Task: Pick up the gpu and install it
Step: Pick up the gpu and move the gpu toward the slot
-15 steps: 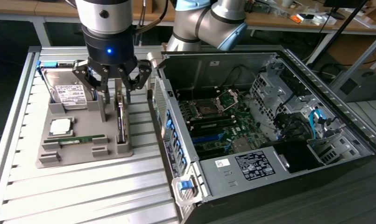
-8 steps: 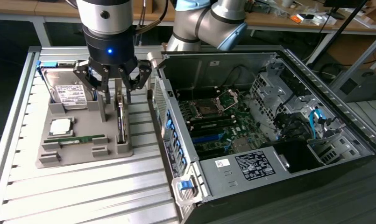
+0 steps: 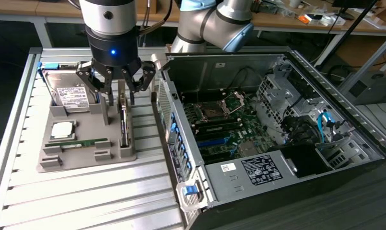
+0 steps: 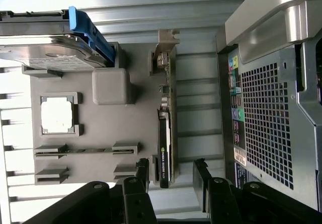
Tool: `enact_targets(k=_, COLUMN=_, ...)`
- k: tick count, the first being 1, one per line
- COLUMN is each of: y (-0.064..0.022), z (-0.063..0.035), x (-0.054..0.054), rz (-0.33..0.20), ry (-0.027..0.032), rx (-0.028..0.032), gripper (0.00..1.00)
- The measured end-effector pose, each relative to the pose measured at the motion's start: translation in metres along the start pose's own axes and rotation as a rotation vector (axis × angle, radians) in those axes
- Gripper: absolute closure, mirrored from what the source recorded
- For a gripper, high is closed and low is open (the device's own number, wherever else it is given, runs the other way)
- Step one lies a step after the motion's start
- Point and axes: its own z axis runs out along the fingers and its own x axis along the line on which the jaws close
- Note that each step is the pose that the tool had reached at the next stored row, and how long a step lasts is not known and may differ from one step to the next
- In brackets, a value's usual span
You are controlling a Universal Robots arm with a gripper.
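**Step in hand (judged): grasp of the gpu.**
- The gripper [image 3: 119,97] is spread, with one finger on either side of the gpu [image 3: 123,127]. Nothing is pinched.
- The gpu is stood on edge in a slot at the tray's 3 o'clock side, as seen in the exterior view.
- For a sound grasp, the fingers should be squared to the card and centred along its length. They should be closed on the flat faces, clear of the bracket end. Any tilt would probably bind the card in its slot.

**Containers**
- The case [image 3: 212,67] is laid open on the table [image 3: 84,201] at 3 o'clock of the tray. The motherboard [image 3: 218,120] is exposed.
- The tray [image 3: 84,158] is loaded with a hard drive [image 3: 71,93] at 12 o'clock, a CPU [image 3: 63,128] at 9 o'clock and a RAM stick [image 3: 77,143] at 7 o'clock.
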Motion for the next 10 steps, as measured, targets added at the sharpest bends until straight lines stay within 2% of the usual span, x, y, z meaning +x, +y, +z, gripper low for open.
enact_targets(k=10, y=0.0102, z=0.0016, x=-0.0003, rz=0.000, ry=-0.0003, rx=0.0042, gripper=0.52)
